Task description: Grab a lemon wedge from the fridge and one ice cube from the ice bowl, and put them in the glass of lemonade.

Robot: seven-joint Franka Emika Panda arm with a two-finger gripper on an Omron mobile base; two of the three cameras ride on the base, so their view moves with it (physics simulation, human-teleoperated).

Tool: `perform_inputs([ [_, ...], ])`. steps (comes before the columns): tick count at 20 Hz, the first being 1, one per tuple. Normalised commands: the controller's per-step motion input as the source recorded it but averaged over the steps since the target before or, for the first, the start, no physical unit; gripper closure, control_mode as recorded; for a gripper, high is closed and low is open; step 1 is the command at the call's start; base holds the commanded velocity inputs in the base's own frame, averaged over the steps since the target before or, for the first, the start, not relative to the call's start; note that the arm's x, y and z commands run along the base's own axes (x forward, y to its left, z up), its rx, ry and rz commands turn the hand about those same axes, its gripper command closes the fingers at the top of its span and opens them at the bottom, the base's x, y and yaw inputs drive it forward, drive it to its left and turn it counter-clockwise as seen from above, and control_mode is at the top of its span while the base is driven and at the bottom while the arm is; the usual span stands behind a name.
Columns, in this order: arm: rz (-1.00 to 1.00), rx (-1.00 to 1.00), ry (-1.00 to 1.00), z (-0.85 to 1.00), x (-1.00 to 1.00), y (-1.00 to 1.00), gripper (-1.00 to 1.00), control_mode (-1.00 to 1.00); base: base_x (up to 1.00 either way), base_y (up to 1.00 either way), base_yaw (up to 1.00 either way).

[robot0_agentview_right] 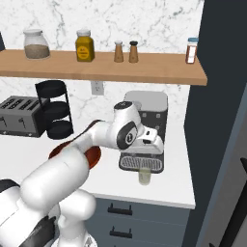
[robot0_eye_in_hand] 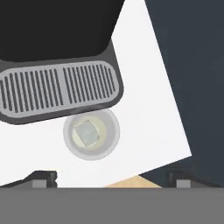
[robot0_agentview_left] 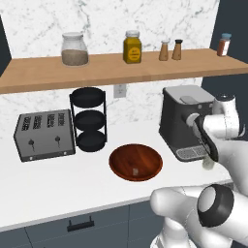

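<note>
The glass of lemonade [robot0_eye_in_hand: 91, 133] stands on the white counter just in front of the coffee machine's drip tray [robot0_eye_in_hand: 59, 89]. A pale ice cube [robot0_eye_in_hand: 87, 134] lies inside it on the yellowish drink. My gripper [robot0_eye_in_hand: 113, 179] hangs straight above the glass, open, its fingertips [robot0_eye_in_hand: 43, 177] wide apart with nothing between them. From the right base view the hand [robot0_agentview_right: 150, 142] hovers over the glass [robot0_agentview_right: 144, 176]. The reddish-brown ice bowl [robot0_agentview_left: 135, 162] sits to the left and holds one tiny pale cube [robot0_agentview_left: 135, 171]. The lemon wedge is out of view.
The coffee machine [robot0_agentview_left: 186, 118] stands right behind the glass. A black three-tier rack [robot0_agentview_left: 88, 120] and a toaster [robot0_agentview_left: 44, 134] are further left. A wooden shelf [robot0_agentview_left: 121, 68] with jars runs overhead. The counter edge and a dark panel [robot0_agentview_right: 217, 96] lie close on the right.
</note>
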Motion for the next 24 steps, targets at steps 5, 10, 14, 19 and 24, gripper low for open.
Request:
perform_inputs([
  [5,0.0,0.23,-0.19,0.13,-0.65,0.68,-1.0,-1.0,0.0,0.0,0.0],
  [10,0.02,0.21,-0.26,-0.03,-0.44,1.0,-1.0,-1.0,0.0,0.0,0.0],
  [14,0.07,0.02,-0.14,0.17,-0.54,0.87,-1.0,-1.0,0.0,0.0,0.0],
  [19,0.05,-0.04,-0.02,0.28,-0.62,0.47,-1.0,-1.0,0.0,0.0,0.0],
  [24,0.0,-0.14,-0.02,0.13,-0.44,0.52,-1.0,-1.0,0.0,0.0,0.0],
])
